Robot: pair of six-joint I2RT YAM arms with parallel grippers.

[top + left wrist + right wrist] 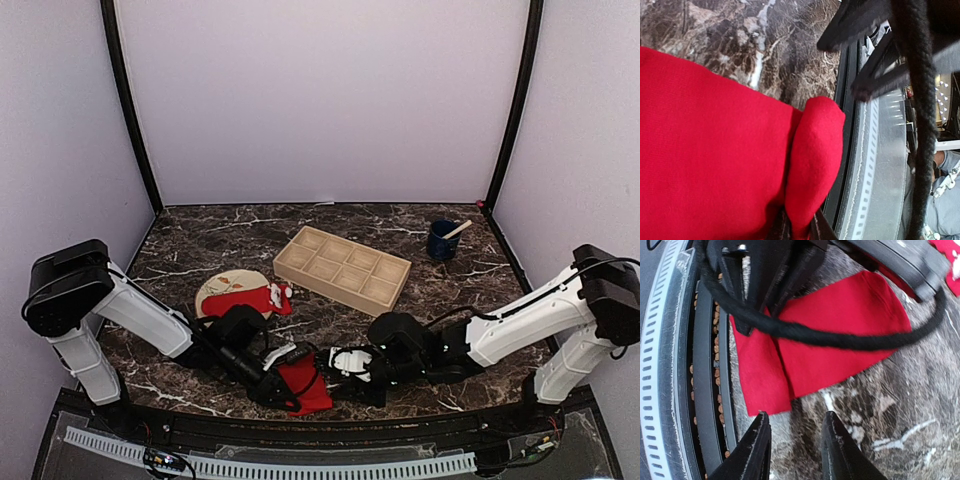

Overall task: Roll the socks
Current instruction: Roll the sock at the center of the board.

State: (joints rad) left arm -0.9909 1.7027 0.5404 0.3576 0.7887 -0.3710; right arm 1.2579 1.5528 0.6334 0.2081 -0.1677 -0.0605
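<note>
Red sock (pixel 305 385) lies at near edge of tabletop (pixel 250 240) | left fingers (pixel 821 231) pinch its folded end | right fingers (pixel 757 450) spread, empty, just beside | advice: pin flat cloth, keep roll tight

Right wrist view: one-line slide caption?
Open, empty right gripper at the edge of the red sock pinched by the left gripper on the marble table.

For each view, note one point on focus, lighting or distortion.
Top external: even light, side posts splay outward. Left wrist: the red sock fills the frame, heavily saturated. Right wrist: the black cable and the fingers show dark, with little detail.
</note>
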